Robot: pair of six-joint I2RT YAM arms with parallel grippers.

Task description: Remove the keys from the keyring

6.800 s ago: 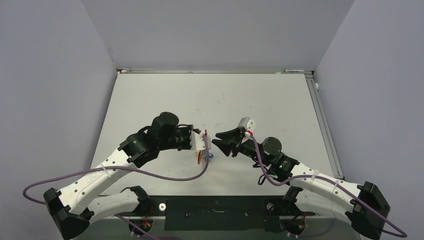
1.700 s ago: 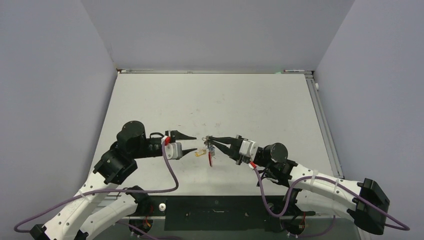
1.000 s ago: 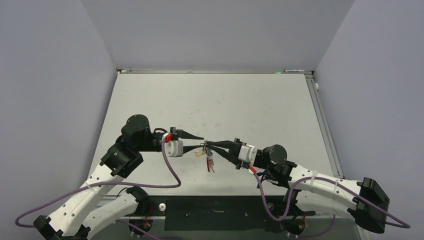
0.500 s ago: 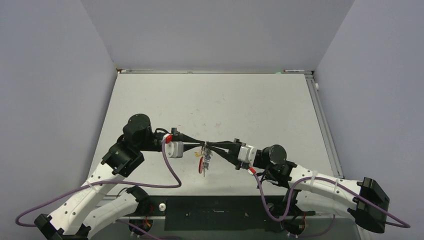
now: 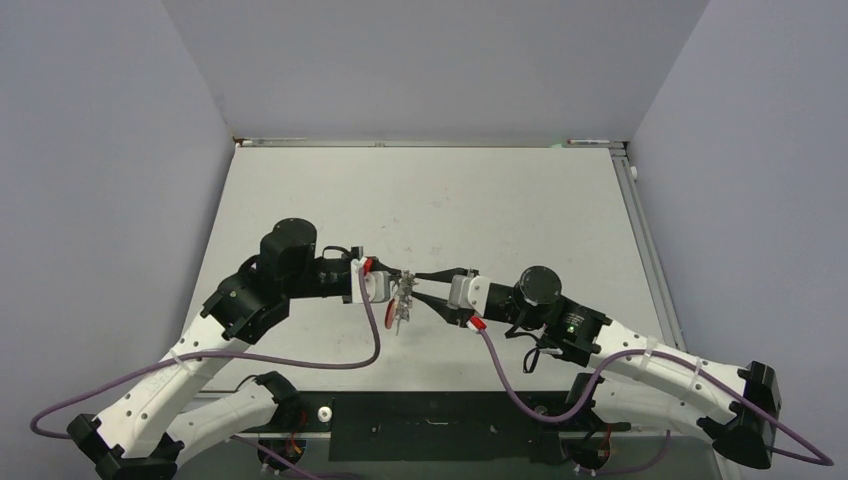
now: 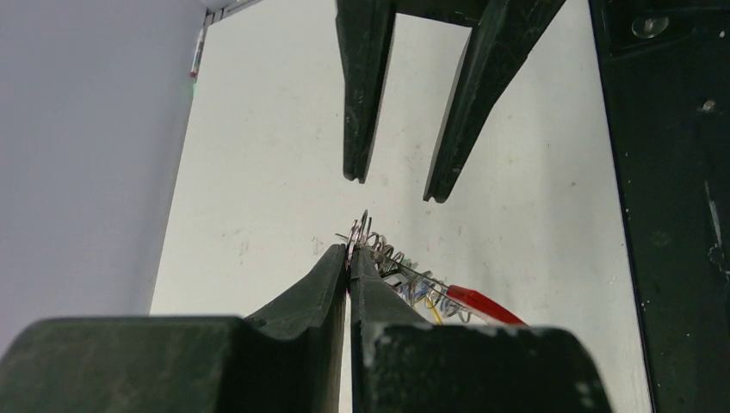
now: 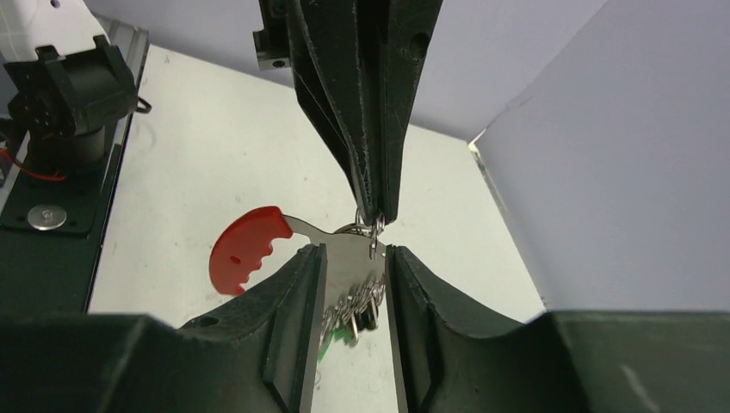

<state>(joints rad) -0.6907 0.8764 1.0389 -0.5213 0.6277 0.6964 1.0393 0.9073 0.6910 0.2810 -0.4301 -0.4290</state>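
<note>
My left gripper (image 5: 396, 283) is shut on a thin metal ring (image 6: 360, 232) at the top of the key bunch and holds it above the table. The keyring hangs from that ring: a red crescent (image 7: 245, 249) joined to a grey strip (image 7: 349, 258). The keys (image 7: 360, 308) dangle under the strip, one with a green tag (image 7: 331, 346). In the left wrist view the red crescent (image 6: 482, 302) and the keys (image 6: 413, 284) lie just right of my left gripper (image 6: 351, 251). My right gripper (image 7: 353, 258) is open, facing the left one, its fingertips just short of the bunch (image 5: 401, 302).
The white table (image 5: 480, 210) is walled on three sides by grey panels. A black base plate (image 5: 430, 410) with the arm mounts runs along the near edge. Purple cables (image 5: 300, 362) loop from both wrists.
My right gripper, shut on the bunch earlier, has opened. My left gripper, open earlier, has shut on the bunch's ring. Both grippers and the bunch have risen slightly.
</note>
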